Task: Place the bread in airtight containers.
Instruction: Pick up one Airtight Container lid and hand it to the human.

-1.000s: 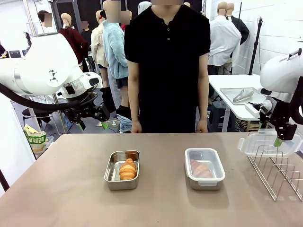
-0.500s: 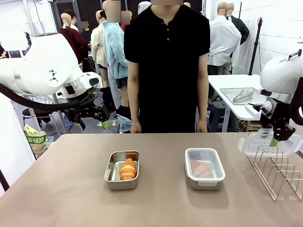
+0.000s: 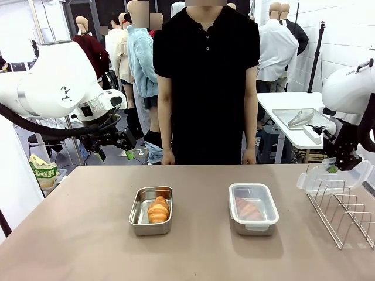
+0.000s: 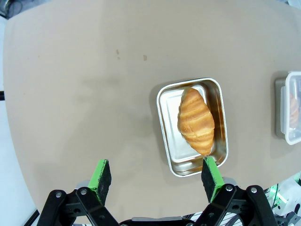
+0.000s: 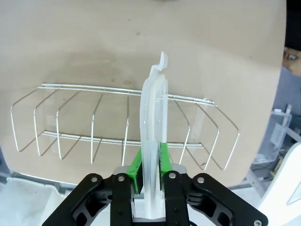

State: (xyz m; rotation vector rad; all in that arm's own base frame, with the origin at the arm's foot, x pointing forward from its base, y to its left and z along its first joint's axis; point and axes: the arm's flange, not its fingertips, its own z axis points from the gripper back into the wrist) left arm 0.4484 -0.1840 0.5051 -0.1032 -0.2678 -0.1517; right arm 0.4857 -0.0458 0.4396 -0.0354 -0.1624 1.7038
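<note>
Grip first: your right gripper (image 5: 150, 165) has its green pads pressed flat against both faces of a clear white-rimmed lid (image 5: 153, 117), which stands on edge between the fingers and rises straight ahead of them, its tab at the far tip. Just past the fingers, under and behind the lid, lies the wire rack (image 5: 117, 125) on the brown table (image 5: 70, 42); from the front view you see the right gripper (image 3: 334, 169) holding that lid (image 3: 333, 177) at the rack's (image 3: 345, 213) far end. Your left gripper (image 4: 155, 176) hangs wide apart with nothing between its pads, above the table. Ahead of its fingers and slightly toward the right-hand pad sits an uncovered steel tin (image 4: 165, 123) with one croissant roll (image 4: 195, 120) lying lengthwise inside, the roll's near tip close to that pad in the wrist view. Farther off to that same side you can see the second tin (image 4: 288, 108), its clear lid on and a roll (image 3: 248, 208) faintly visible through it. A person (image 3: 208, 82) stands at the far edge, hands down
</note>
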